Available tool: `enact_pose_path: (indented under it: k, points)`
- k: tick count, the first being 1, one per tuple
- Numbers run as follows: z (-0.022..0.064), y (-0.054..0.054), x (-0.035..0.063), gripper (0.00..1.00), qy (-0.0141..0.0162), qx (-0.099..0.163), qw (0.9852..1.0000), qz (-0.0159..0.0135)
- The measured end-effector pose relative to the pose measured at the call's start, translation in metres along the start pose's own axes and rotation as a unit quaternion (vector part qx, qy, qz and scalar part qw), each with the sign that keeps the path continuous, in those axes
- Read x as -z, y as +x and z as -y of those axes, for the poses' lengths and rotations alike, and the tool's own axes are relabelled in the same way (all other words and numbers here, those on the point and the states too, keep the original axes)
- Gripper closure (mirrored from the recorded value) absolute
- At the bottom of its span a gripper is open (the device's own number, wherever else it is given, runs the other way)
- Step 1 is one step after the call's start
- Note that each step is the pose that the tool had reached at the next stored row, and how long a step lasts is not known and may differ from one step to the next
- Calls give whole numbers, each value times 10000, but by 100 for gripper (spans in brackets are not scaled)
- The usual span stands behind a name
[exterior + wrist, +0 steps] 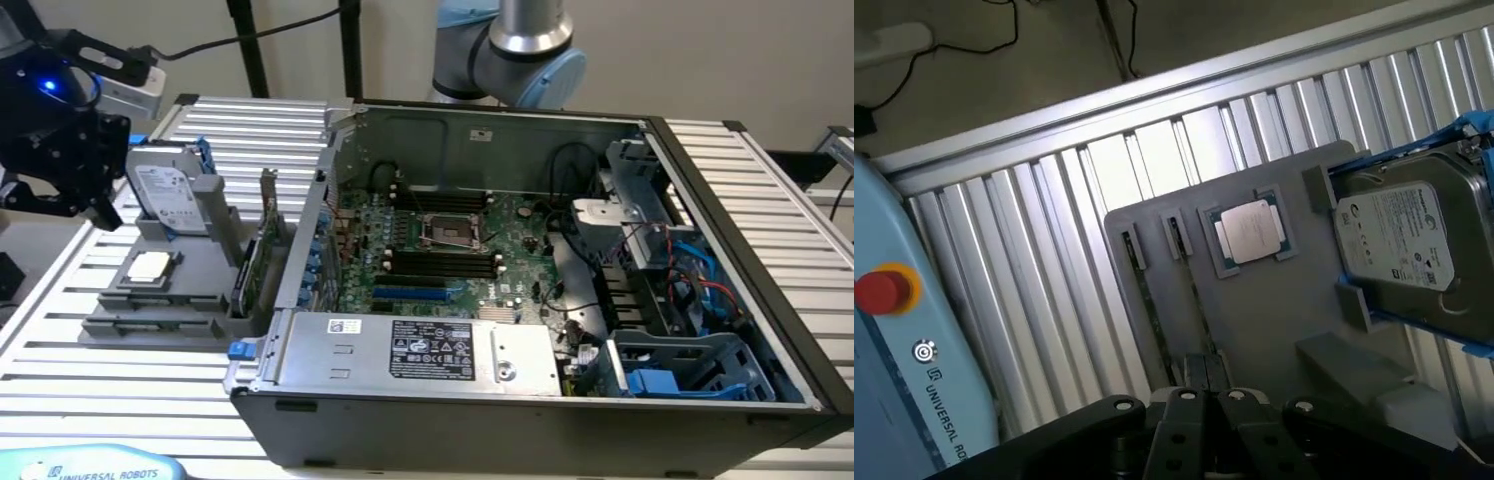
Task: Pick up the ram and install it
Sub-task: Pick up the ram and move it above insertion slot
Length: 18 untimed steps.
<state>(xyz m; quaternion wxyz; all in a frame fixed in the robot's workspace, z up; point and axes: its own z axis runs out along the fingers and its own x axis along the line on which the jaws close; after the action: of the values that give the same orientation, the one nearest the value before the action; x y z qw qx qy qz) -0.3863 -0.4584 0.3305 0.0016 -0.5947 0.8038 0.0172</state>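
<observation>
The ram (1149,310) stands on edge in a slot of the grey holder (1254,320), so I see it as a thin dark strip; a second such strip (1189,285) stands in the slot beside it. In the wrist view my gripper (1206,378) is shut with nothing in it, its tips hovering above the near ends of those strips. In the exterior view the black gripper (96,205) hangs above the holder (160,320) at the view's left. The black memory slots (441,262) lie on the motherboard inside the open computer case (534,420).
On the holder also sit a silver processor chip (1252,228), a hard drive (1399,235) in a blue frame, and a green expansion card (260,255) standing by the case wall. A pendant with a red button (882,290) lies on the slatted table (80,400).
</observation>
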Motion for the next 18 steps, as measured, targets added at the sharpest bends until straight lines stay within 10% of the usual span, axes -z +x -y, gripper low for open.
enact_pose_path:
  k: [9,18]
  points:
    - [60,-14,-148,89,-8,587,9983,-30]
    - [64,-8,-297,89,-26,1327,9911,-49]
